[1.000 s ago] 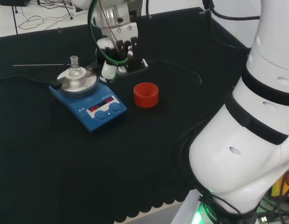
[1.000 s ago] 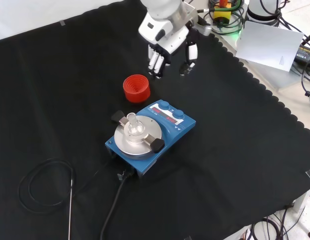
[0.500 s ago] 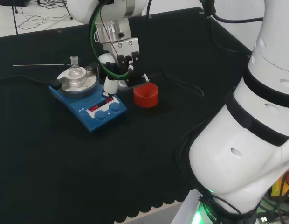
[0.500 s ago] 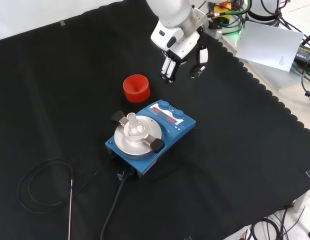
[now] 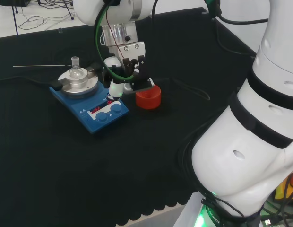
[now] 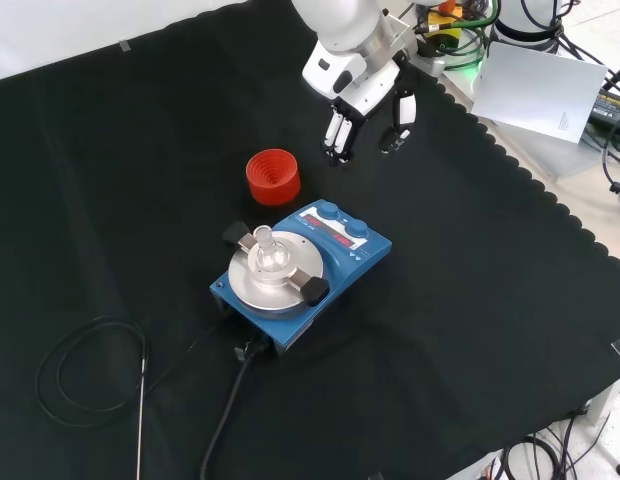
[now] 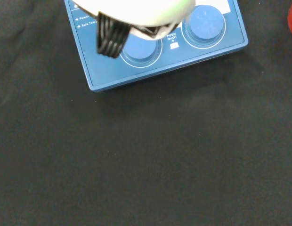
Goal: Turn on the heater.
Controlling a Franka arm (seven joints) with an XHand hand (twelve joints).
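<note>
The heater [image 5: 89, 100] is a blue hotplate with a round silver top, a lit red display and two blue knobs [image 6: 342, 219] on its front panel. A small glass flask [image 6: 265, 249] stands on the plate. In the head view the hand [image 5: 122, 78] hangs with relaxed fingers pointing down, fingertips in line with the heater's display corner but well above it. In the front view the hand [image 6: 362, 88] is beyond the knob side, apart from the heater [image 6: 302, 268]. The wrist view looks down on the blue panel [image 7: 160, 61] and both knobs, past a blurred white part of the hand [image 7: 136, 12]. The hand holds nothing.
A red ribbed ring [image 5: 148, 96] [image 6: 272, 176] stands on the cloth beside the heater's knob end, close to the hand. A black cable [image 6: 225, 425] leaves the heater and a coiled cord [image 6: 80, 370] with a thin metal probe [image 6: 141, 420] lies beyond it.
The hand has moved from behind the heater and ring to the knob end of the heater, coming lower and closer to the display. Heater, flask and ring have stayed put.
</note>
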